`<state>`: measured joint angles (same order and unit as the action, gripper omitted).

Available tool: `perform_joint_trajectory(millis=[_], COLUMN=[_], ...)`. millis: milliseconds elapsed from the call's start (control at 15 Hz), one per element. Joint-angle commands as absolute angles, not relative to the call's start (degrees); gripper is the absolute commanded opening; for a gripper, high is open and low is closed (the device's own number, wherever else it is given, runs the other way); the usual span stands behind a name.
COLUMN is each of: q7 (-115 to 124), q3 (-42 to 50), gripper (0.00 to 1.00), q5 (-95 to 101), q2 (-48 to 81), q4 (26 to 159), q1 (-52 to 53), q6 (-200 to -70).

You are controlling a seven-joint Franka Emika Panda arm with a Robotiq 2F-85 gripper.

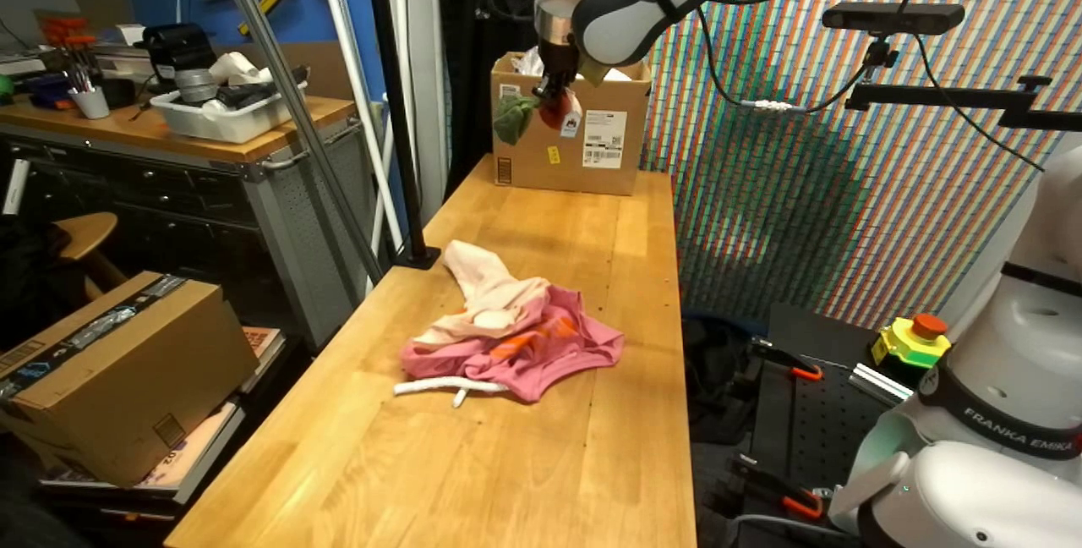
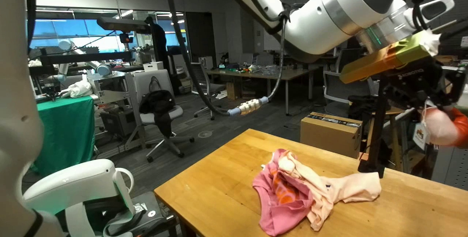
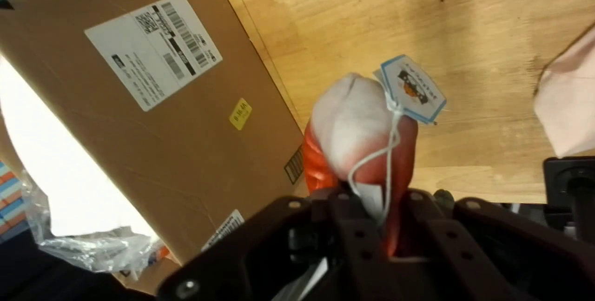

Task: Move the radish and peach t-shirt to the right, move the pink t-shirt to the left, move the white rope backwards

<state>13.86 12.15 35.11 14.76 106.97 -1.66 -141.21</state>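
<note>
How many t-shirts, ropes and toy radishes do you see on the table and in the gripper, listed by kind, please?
T-shirts: 2, the peach t-shirt and the pink t-shirt
White rope: 1, taking both visible white pieces as one
Radish: 1, held in the air
Total: 4

Radish (image 1: 554,112), red and white with a leafy green top, is up in the air, upper middle in an exterior view. Mid-frame, the peach t-shirt (image 1: 497,298) is all bunched against the crumpled pink t-shirt (image 1: 545,364), white rope (image 1: 446,383) poking out lower left.
</note>
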Motion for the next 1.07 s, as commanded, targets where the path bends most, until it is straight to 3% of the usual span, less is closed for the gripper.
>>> perform_joint_trajectory(millis=[0,1000], q7=[14.54,19.27], q3=[13.52,19.11], gripper=[0.05,0.05], q5=[34.94,32.02], q2=[13.81,22.77], q4=[107.54,103.80], q1=[-4.48,-9.72], q6=[-143.05,-147.71])
